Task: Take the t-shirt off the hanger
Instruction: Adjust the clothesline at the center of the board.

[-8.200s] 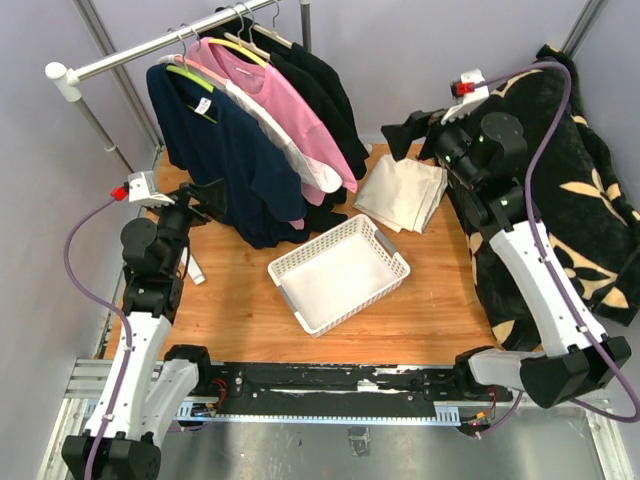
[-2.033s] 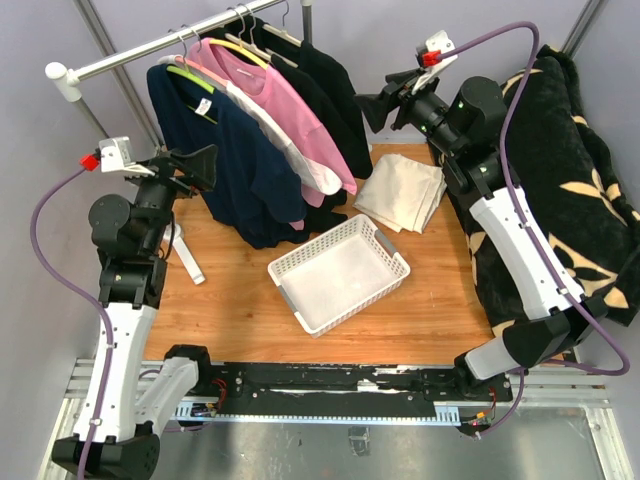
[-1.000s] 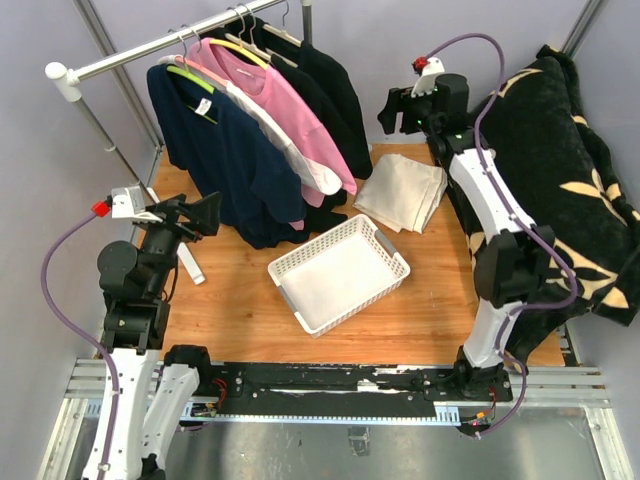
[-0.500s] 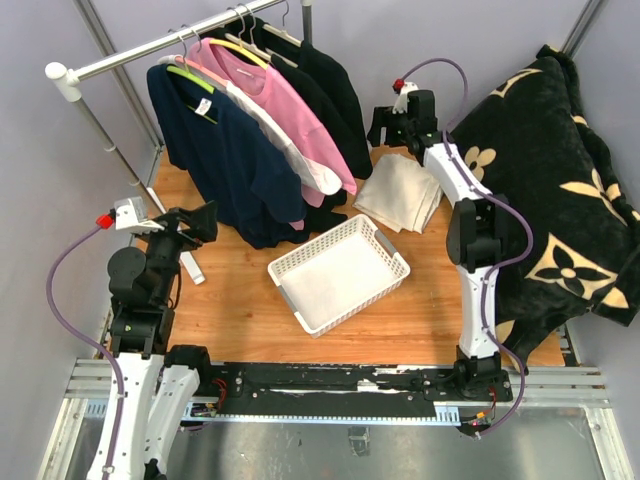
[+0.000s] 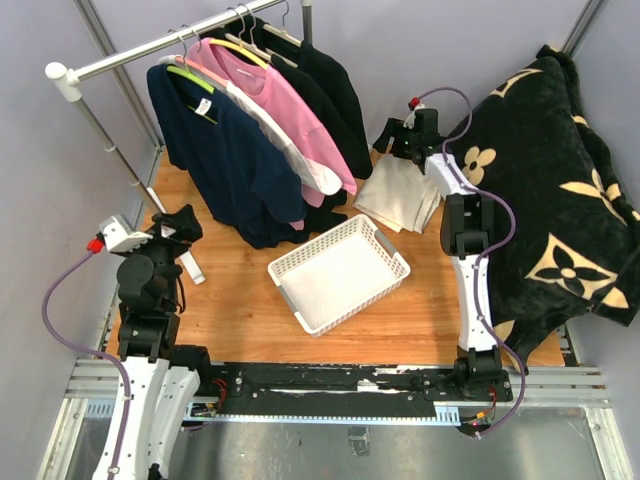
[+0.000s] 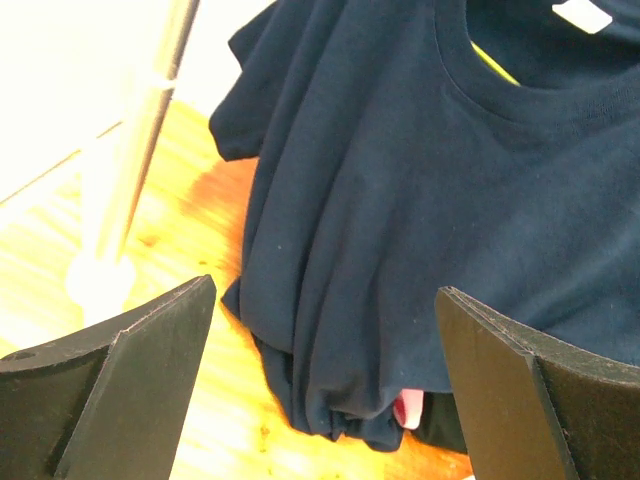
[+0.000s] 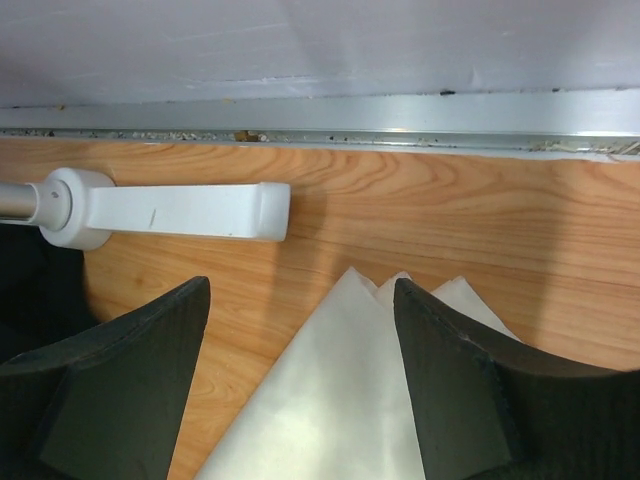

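One white basket (image 5: 292, 302) sits mid-desk (image 5: 240, 300), so let's call everything off it. Beyond the basket and to its left, one rail (image 5: 150, 50) carries garments in four colours: navy, white, pink, black. The navy t-shirt (image 5: 225, 150) hangs outermost on a yellow-green hanger (image 5: 190, 77), its hem bunched low by the wood.

One folded cream cloth (image 5: 405, 195) lies beyond the basket to the right, and one black floral blanket (image 5: 560, 180) drapes further right.

Two arms. The left gripper (image 5: 183, 220) is left of the basket, fingers spread wide and empty. The right gripper (image 5: 388, 140) is over the cloth's far edge, fingers apart with a cloth corner between them.

The left wrist view shows the navy collar and the rack's upright pole (image 6: 150, 130). The right wrist view shows a white rack foot (image 7: 170, 210) and the desk's back edge meeting the wall (image 7: 320, 40).

Bare wood shows between the basket and the left gripper.
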You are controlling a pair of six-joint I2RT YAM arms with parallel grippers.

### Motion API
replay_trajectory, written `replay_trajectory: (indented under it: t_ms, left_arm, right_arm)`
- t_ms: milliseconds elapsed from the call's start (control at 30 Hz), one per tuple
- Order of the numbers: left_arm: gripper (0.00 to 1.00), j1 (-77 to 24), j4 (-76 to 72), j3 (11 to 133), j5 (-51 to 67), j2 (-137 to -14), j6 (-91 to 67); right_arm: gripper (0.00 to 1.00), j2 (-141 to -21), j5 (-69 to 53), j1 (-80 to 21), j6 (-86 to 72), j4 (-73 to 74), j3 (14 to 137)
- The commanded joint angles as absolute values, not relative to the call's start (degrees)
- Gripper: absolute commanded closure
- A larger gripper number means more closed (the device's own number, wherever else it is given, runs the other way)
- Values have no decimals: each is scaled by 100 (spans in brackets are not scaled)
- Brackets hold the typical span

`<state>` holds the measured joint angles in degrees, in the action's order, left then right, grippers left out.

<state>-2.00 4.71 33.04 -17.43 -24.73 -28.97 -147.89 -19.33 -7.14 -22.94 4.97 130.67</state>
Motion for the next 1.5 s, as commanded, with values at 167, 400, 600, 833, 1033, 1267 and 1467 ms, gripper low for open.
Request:
replay_trajectory:
  t_ms: [167, 400, 600, 833, 1033, 1267, 1467]
  left_arm:
    - [2, -167, 87, 3208, -2692, -2136, -2784]
    - [2, -167, 68, 3141, -2742, -2162, -2721]
    - [2, -167, -30, 2997, -2971, -1950, -2637]
    - [2, -167, -108, 2941, -3022, -1925, -2568]
    - [2, -167, -133, 2919, -3071, -1910, -2548]
    - [2, -167, -160, 2909, -3108, -1915, -2557]
    - [2, -167, -176, 2942, -3097, -1918, -2565]
  right_arm:
    - [26, -15300, -2362, -688, -3162, -590, 13463]
    - [28, -15704, -2354, -712, -3505, -1081, 13748]
    - [30, -15908, -2258, -785, -3618, -1416, 13822]
    - [33, -16054, -2155, -882, -3612, -1452, 13920]
    - [35, -16099, -2035, -956, -3586, -1456, 13906]
    - [39, -16198, -1843, -1041, -3534, -1321, 14038]
    - [43, -16244, -1738, -1093, -3532, -1271, 14039]
